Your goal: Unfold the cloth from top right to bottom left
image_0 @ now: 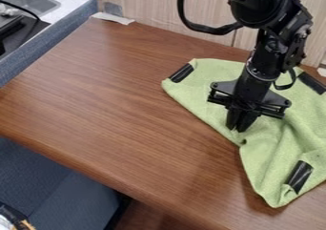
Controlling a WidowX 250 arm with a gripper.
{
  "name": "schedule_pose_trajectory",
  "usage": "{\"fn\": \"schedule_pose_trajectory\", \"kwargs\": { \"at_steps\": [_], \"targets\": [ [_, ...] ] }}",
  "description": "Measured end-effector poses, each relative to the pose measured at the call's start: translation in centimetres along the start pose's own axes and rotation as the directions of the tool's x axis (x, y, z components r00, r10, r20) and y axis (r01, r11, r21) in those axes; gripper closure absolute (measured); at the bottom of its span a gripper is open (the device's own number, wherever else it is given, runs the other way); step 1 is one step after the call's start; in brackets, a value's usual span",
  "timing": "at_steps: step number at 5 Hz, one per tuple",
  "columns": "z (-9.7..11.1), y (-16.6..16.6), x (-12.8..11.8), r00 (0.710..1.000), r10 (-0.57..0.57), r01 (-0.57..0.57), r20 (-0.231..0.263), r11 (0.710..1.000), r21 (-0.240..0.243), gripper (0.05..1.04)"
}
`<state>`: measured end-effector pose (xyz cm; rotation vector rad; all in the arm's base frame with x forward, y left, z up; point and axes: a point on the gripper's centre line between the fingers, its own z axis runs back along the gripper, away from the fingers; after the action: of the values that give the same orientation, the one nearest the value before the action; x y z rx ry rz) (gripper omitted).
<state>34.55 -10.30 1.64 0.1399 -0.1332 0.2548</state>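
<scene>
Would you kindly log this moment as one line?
gripper: low over green cloth | cloth: creased, black strips near corners | surface: brown table | grasp: unclear

Cloth [280, 148] partly covered, partly cropped
The arm [274, 45] and tool [238, 129] hide some of the cloth; the right edge cuts it off. The top edge crops the arm; left and bottom edges crop the desk [121, 105].

From above, in front of my pincer [239, 129], the camera looks down at a slant toward the wall [159, 7] behind it, close enough to crop my table [121, 100].
</scene>
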Motion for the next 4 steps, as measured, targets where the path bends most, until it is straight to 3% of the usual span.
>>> {"fn": "schedule_pose_trajectory", "kwargs": {
  "at_steps": [1,3,4],
  "targets": [
    [0.0,-0.1,0.0,1.000,-0.009,0.009,0.004,1.000,-0.004,1.024],
    [0.6,-0.2,0.4,1.000,0.011,-0.011,0.027,1.000,-0.010,1.029],
    [2.9,-0.6,0.9,0.996,0.004,-0.002,0.084,1.000,-0.022,1.029]
  ]
}}
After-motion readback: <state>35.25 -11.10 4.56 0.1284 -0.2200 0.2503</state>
